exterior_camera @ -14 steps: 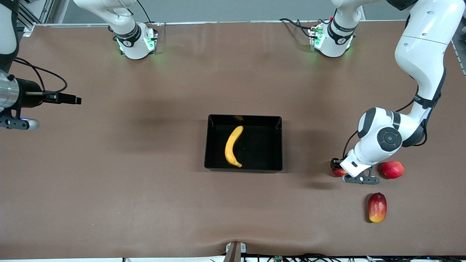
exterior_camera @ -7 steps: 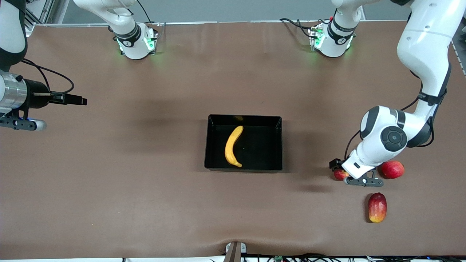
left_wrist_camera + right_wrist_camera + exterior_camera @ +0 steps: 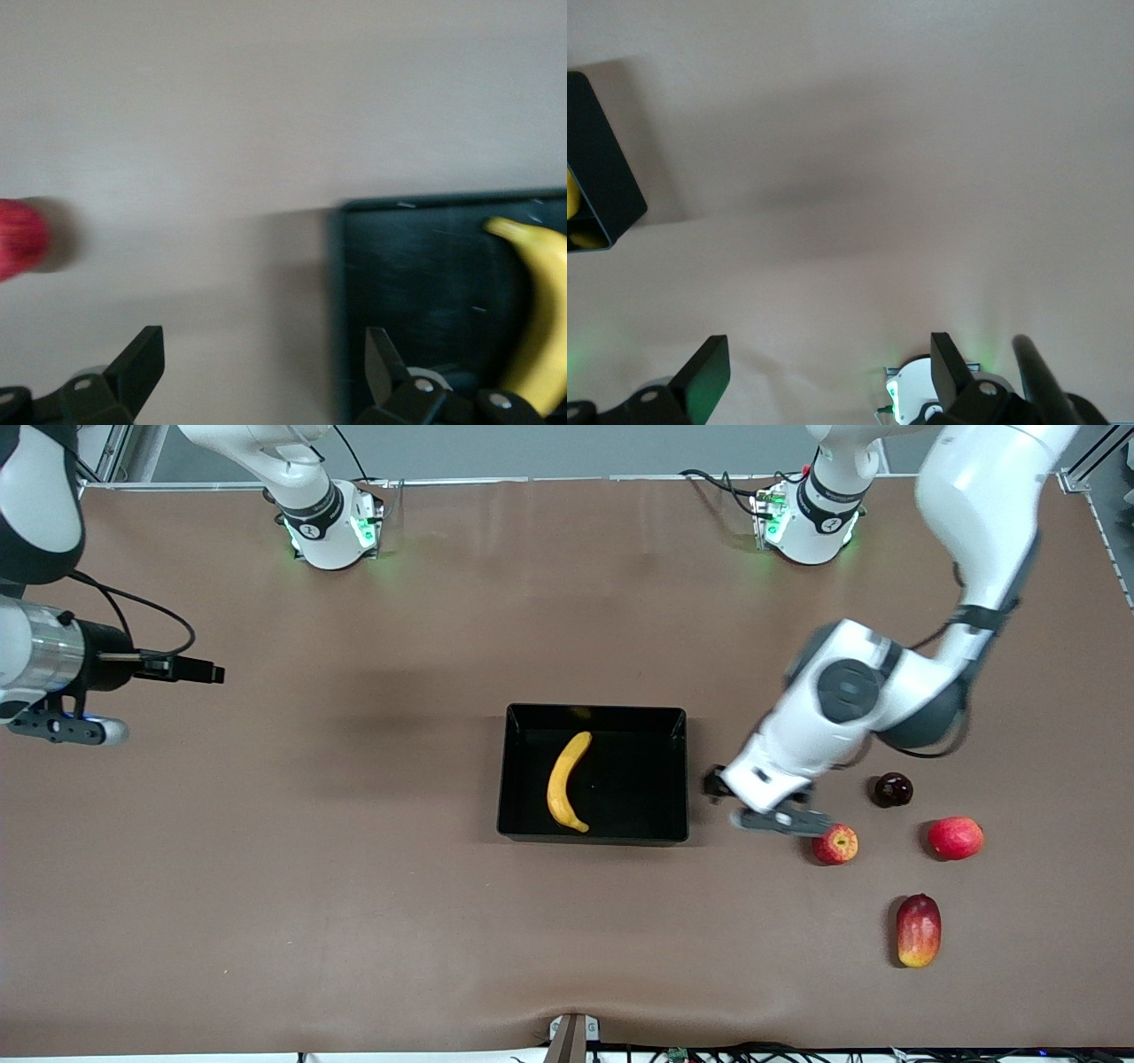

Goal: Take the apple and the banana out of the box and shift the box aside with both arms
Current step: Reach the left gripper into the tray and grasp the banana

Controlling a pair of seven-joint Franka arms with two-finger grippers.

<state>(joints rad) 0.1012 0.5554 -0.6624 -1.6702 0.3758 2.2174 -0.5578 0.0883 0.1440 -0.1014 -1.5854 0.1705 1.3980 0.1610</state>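
The black box [image 3: 681, 775] stands at the table's middle with the yellow banana [image 3: 567, 781] lying in it. The small red apple [image 3: 835, 844] with yellow streaks lies on the table toward the left arm's end. My left gripper [image 3: 742, 797] is open and empty, over the table between the box and the apple. In the left wrist view its gripper [image 3: 263, 359] hangs at the box's wall [image 3: 341, 292], with the banana [image 3: 542, 310] inside. My right gripper [image 3: 828, 363] is open and empty, held high at the right arm's end.
A dark plum [image 3: 891, 789], a round red fruit [image 3: 955, 838] and a red-yellow mango [image 3: 918, 930] lie near the apple. A blurred red fruit [image 3: 18, 239] shows in the left wrist view. The box's corner [image 3: 602, 177] shows in the right wrist view.
My left gripper has moved off the apple toward the box, empty. The apple stays on the table and the plum is uncovered. The right arm has drifted slightly toward the middle.
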